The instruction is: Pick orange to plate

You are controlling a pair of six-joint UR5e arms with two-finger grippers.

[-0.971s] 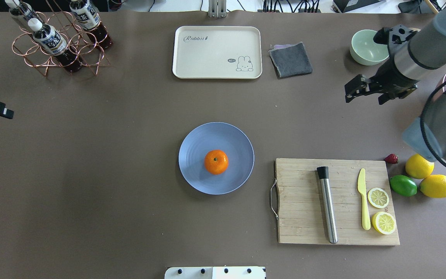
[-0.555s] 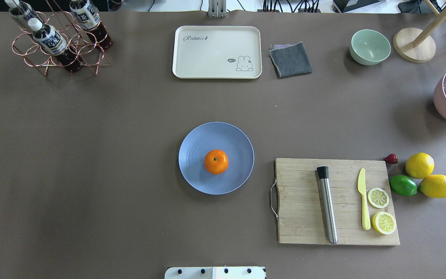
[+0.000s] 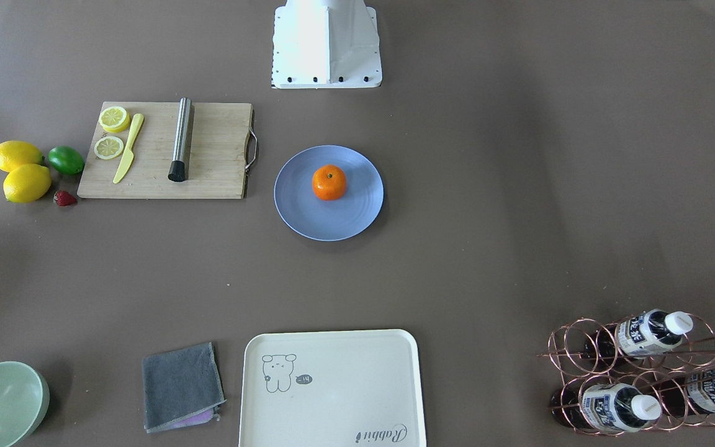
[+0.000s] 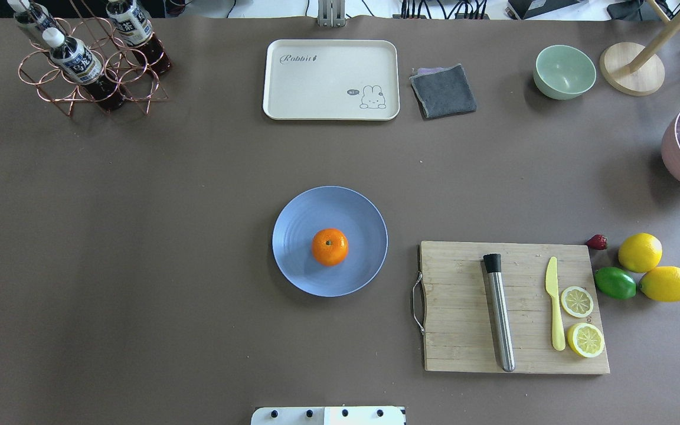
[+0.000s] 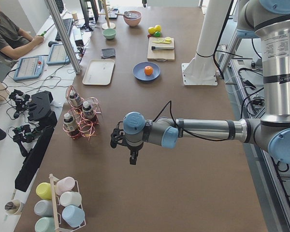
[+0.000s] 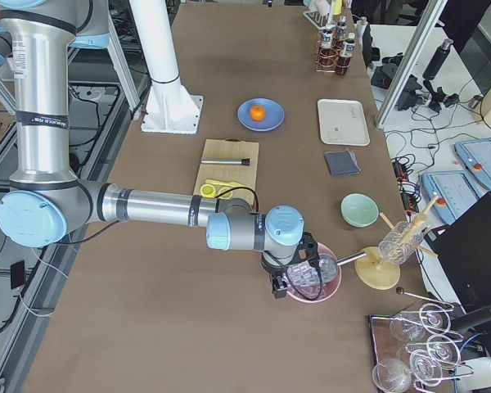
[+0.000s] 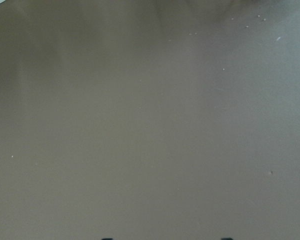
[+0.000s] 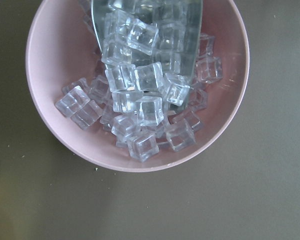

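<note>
**Orange (image 4: 329, 247) seated on plate (image 4: 301, 268) — both arms well apart from it**

The orange is shown as a small, round, slightly flattened fruit of bright, even colour, with a dark stem dimple turned upward. It rests near the middle of the matte periwinkle-blue plate, on whose faint concentric rings a soft shadow is cast. The plate lies flat on the brown surface (image 4: 139, 236), just beside the handle end of a wooden cutting board (image 4: 458, 307). The left end effector (image 5: 133, 157) is held low over bare surface at the robot's far left; it is wide open. The right end effector (image 6: 282, 282) is positioned over a pink bowl (image 8: 50, 125) of clear ice cubes (image 8: 140, 107) — whether it is wide or narrow cannot be told.
</note>
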